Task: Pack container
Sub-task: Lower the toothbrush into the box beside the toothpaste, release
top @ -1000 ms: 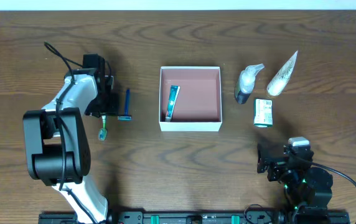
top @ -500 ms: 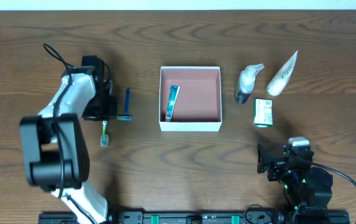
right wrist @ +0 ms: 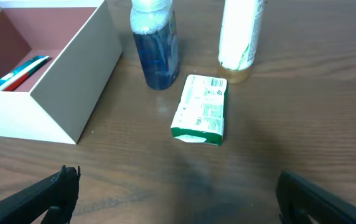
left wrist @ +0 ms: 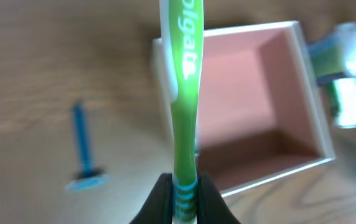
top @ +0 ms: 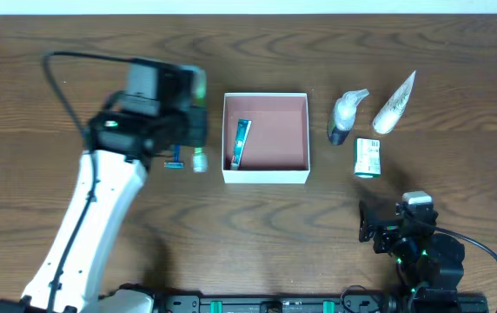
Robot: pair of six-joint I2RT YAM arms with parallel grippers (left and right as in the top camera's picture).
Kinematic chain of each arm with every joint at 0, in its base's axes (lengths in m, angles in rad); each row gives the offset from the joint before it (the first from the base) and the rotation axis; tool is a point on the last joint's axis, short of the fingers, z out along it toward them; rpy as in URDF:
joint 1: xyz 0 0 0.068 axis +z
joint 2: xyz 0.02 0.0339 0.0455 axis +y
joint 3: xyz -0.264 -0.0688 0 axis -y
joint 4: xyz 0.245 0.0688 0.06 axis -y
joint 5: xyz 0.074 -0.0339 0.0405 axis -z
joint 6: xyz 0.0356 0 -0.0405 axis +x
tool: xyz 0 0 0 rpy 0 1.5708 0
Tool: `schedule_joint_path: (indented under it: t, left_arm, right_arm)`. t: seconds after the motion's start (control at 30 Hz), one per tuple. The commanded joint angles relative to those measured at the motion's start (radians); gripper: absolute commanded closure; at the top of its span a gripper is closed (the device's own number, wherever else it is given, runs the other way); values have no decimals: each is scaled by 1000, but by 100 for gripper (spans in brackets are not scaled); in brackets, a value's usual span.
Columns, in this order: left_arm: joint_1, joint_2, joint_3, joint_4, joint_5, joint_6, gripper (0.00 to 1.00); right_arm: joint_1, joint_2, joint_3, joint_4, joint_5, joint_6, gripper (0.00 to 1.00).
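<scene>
— What is the table like?
— A dark wood table (top: pixel 257 235) is seen, with a white strip along its far edge. The container (top: pixel 266 139) is set near the middle, with a tube (top: pixel 241 143) lying inside by its left wall.

— How are the arms held?
— The left arm is stretched up from the near left edge. The left gripper (top: pixel 192 122) is held just left of the container and is clamped on a green toothbrush (left wrist: pixel 184 93). The right arm is folded low at the near right. The right gripper (right wrist: pixel 178 193) is spread wide and is pointed at a packet (right wrist: pixel 201 109).

— What is shown in one view only?
— From above, the blue razor (left wrist: pixel 83 149) is mostly hidden by the arm. It is seen whole from the left wrist. Blue liquid in the bottle (right wrist: pixel 156 50) is seen close up only from the right wrist.
</scene>
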Motion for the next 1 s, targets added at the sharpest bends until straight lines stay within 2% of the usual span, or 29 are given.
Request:
schedule_joint_path:
  t: [0.0,0.3,0.67,0.97]
  left_arm:
    - [-91,55,2,62,-17,-99,94]
    - [-238,235,2,210,-81,-113,94]
    - [-243,391,2,203,-133,-113,94]
    - [-243,391,2,281,-132,-109,93]
  right_arm:
    - [6,-6,-2,-1,-5,-19,1]
    - [6,-6,-2,-1,-5,-19,1]
    - [6,-6,-2,-1,-5,-19,1]
    - [6,-6,-2,-1,-5,-19,1]
